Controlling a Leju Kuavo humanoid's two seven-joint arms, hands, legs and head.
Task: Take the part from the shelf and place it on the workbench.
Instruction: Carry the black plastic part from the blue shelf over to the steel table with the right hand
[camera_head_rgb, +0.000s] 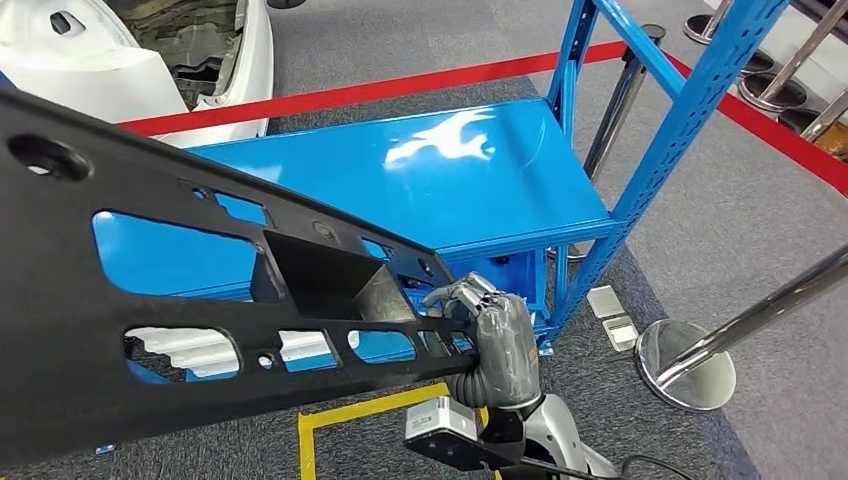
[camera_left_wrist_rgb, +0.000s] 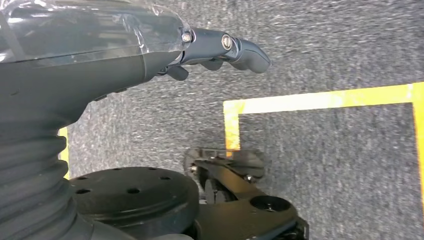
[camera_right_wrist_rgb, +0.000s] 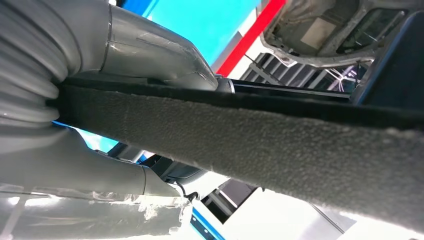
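Note:
A long black plastic part (camera_head_rgb: 150, 320) with several cut-outs stretches across the left of the head view, lifted in front of the blue shelf (camera_head_rgb: 450, 170). My right hand (camera_head_rgb: 497, 340) grips the part's right end, fingers curled over its upper edge. In the right wrist view the part's rough edge (camera_right_wrist_rgb: 280, 140) runs between the thumb and fingers of that hand (camera_right_wrist_rgb: 115, 55). My left hand (camera_left_wrist_rgb: 125, 55) hangs over the grey carpet, its fingers (camera_left_wrist_rgb: 225, 47) stretched out and holding nothing.
A blue shelf upright (camera_head_rgb: 690, 110) rises at the right. Red barrier tape (camera_head_rgb: 400, 85) runs behind the shelf, with chrome stanchion bases (camera_head_rgb: 685, 365) to the right. A white car body (camera_head_rgb: 150, 50) stands at the back left. Yellow floor tape (camera_head_rgb: 340, 420) marks the carpet below.

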